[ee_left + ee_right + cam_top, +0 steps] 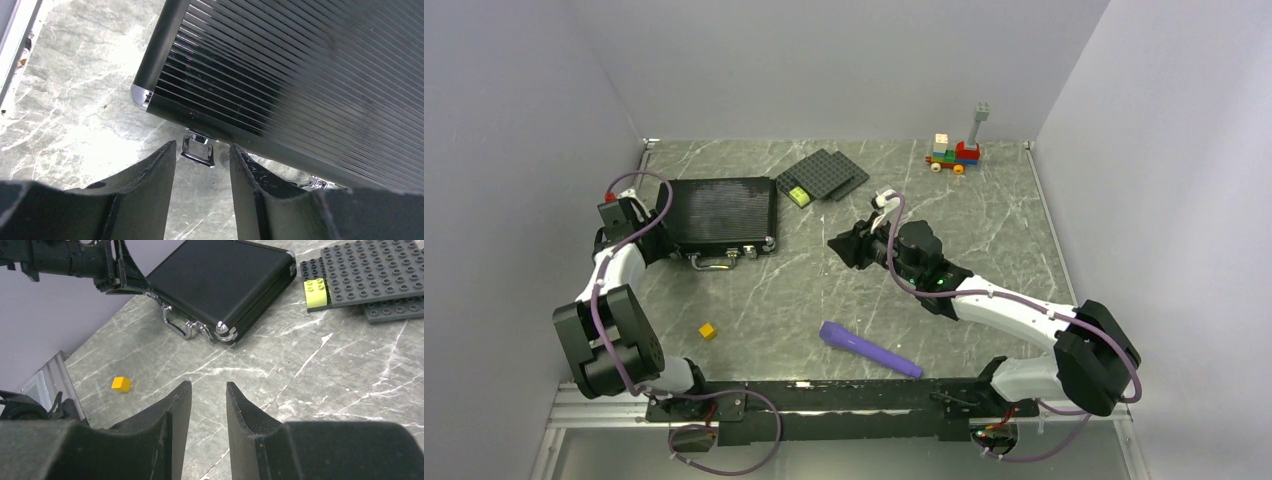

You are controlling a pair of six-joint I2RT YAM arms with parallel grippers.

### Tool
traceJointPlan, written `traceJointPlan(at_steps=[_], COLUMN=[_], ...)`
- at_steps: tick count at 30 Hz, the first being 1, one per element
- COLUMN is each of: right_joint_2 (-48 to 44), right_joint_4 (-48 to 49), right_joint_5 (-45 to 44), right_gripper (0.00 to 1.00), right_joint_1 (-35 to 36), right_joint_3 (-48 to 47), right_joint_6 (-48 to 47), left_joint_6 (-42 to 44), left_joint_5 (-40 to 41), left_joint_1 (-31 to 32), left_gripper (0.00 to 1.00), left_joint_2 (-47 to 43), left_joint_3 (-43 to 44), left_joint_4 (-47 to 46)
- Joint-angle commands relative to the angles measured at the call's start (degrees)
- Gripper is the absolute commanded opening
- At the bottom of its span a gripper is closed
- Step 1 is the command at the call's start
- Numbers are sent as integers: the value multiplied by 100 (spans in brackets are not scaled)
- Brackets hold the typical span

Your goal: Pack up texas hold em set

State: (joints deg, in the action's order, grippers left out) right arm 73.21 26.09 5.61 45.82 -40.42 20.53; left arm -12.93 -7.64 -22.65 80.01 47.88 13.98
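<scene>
Supporting surface: grey marbled table (984, 230), smooth with pale veins.
Case: black briefcase-style case (721, 212), shut and lying flat at the far left of the table; ribbed lid, rounded chrome corner caps, silver handle (717, 262) on its near edge.
Latch: small silver latch (199, 149) on the case's front edge, near the left corner.
Surroundings: dark grey studded plates (824, 175) just beside the case's far right corner, with a lime brick (799, 195) on them; a yellow cube (708, 331) and a purple cylinder (869, 349) nearer the arm bases; a coloured brick toy (952, 155) at the far right.
Left gripper (202, 145): at the case's near left corner; jaws parted and holding nothing, the latch just beyond the tips, in line with the gap.
Right gripper (208, 385): over bare table, well apart from the case on its left; jaws narrowly parted, nothing between them.
</scene>
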Motion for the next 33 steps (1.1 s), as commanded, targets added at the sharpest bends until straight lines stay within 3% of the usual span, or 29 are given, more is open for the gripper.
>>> traceJointPlan(at_steps=[1,7,10,33], right_joint_2=[-126,-157,-181,-550], right_joint_4=[257,257,272,182], right_joint_5=[125,99,90,-33], right_gripper=[36,36,36,37], right_joint_1=[-19,-25,-31,-94], right_joint_3=[29,68,86,288], right_joint_6=[-67,-80,-76,-147], left_joint_6=[-42,-104,-154,-194], left_joint_5=[-86,66,256,402], left_joint_1=[-4,-11,-14,-461], left_gripper=[47,32,30,40], left_joint_2=[102,158,181,424], left_joint_3=[167,114,90,-46], left_joint_4=[-222,-9,220,929])
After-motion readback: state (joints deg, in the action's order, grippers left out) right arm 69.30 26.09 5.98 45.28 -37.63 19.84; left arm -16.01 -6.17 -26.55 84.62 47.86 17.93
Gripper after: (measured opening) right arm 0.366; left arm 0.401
